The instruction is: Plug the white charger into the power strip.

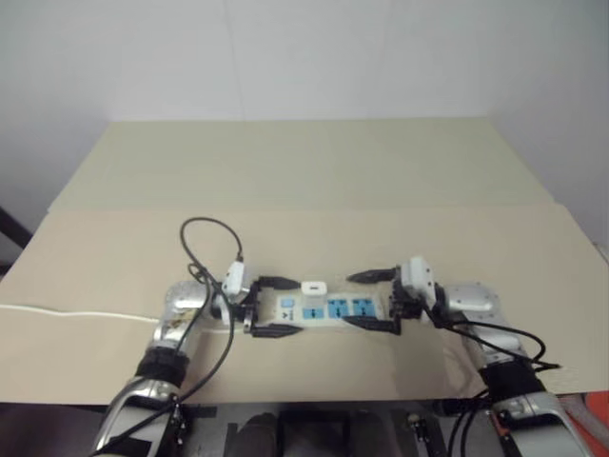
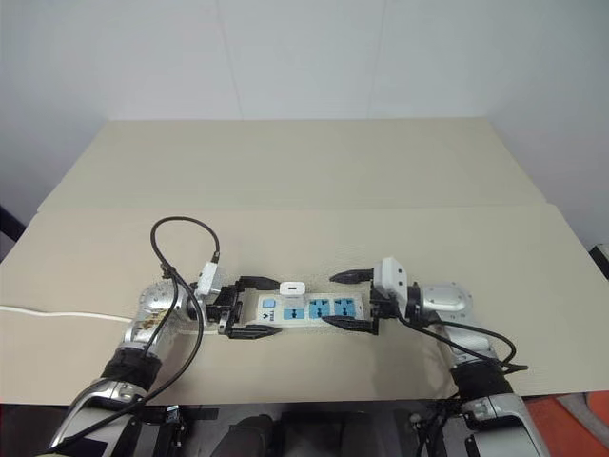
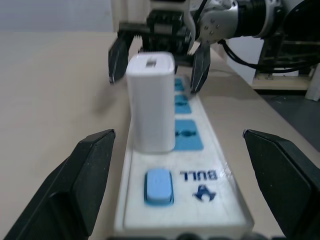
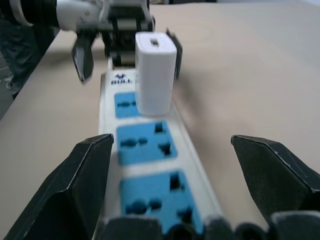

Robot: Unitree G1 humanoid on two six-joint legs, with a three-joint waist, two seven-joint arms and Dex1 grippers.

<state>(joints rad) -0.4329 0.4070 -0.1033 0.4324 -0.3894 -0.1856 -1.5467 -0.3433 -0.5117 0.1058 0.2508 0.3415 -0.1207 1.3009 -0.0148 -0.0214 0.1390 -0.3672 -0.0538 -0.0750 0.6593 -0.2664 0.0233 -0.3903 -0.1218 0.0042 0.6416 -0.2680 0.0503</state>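
Observation:
The power strip (image 1: 335, 309) lies flat on the table near its front edge, between my two grippers. The white charger (image 1: 314, 287) stands upright on the socket next to the strip's blue switch (image 3: 158, 186). My left gripper (image 1: 278, 307) is open around the switch end, its fingers (image 3: 90, 172) on either side of the strip and apart from it. At the other end my right gripper (image 1: 368, 300) is open too, with its fingers (image 4: 82, 175) on either side of the two free blue sockets (image 4: 145, 142). Nothing is held.
The strip's white cord (image 1: 76, 313) runs off to the left across the beige table (image 1: 304, 190). A black cable (image 1: 205, 238) loops above my left wrist. The table's front edge (image 1: 314, 398) lies just below both arms.

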